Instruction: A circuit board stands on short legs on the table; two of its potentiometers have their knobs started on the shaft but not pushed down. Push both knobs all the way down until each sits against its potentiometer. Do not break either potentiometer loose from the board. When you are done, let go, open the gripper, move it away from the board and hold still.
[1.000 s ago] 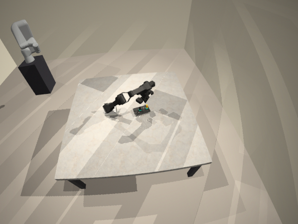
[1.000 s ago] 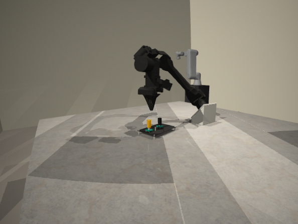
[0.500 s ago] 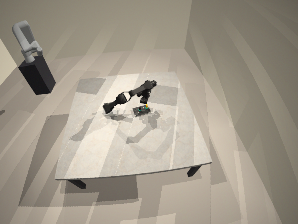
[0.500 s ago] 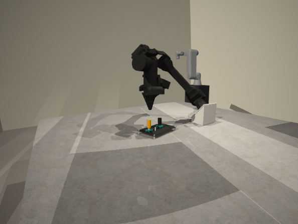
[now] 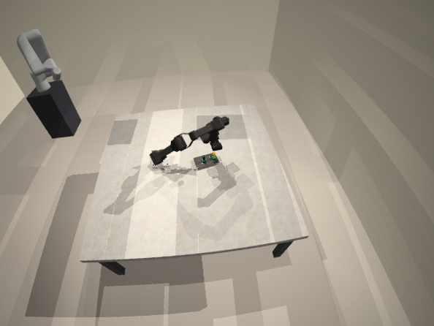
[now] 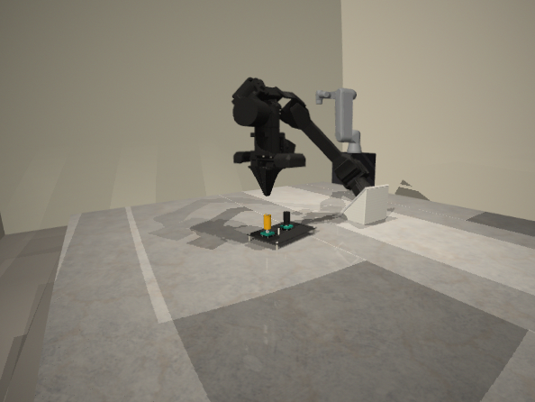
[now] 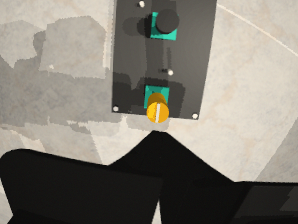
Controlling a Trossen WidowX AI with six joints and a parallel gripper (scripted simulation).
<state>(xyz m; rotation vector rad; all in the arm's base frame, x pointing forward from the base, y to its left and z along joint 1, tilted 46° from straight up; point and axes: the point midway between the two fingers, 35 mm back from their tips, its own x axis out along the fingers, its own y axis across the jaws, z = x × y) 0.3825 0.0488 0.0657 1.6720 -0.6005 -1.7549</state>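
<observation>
The dark circuit board (image 5: 202, 166) (image 6: 294, 232) (image 7: 132, 60) stands on short legs on the table. An orange knob (image 5: 214, 155) (image 6: 267, 221) (image 7: 157, 113) with a white line on top stands upright on one teal potentiometer; in the exterior view a small light gap shows below it. A black knob (image 5: 204, 158) (image 6: 286, 217) (image 7: 167, 21) stands over the other teal potentiometer; whether it sits fully down is too small to tell. My gripper (image 6: 267, 195) (image 7: 157, 139) is shut and empty, pointing down. Its tips are above the orange knob, with a clear gap between them.
The arm's white base block (image 6: 376, 205) stands on the table (image 5: 153, 226) (image 6: 225, 279) beyond the board. A grey robot arm (image 5: 33, 51) (image 6: 345, 114) on a dark pedestal (image 5: 55, 110) stands off the table. Bright and dark shadow patches cross the table top.
</observation>
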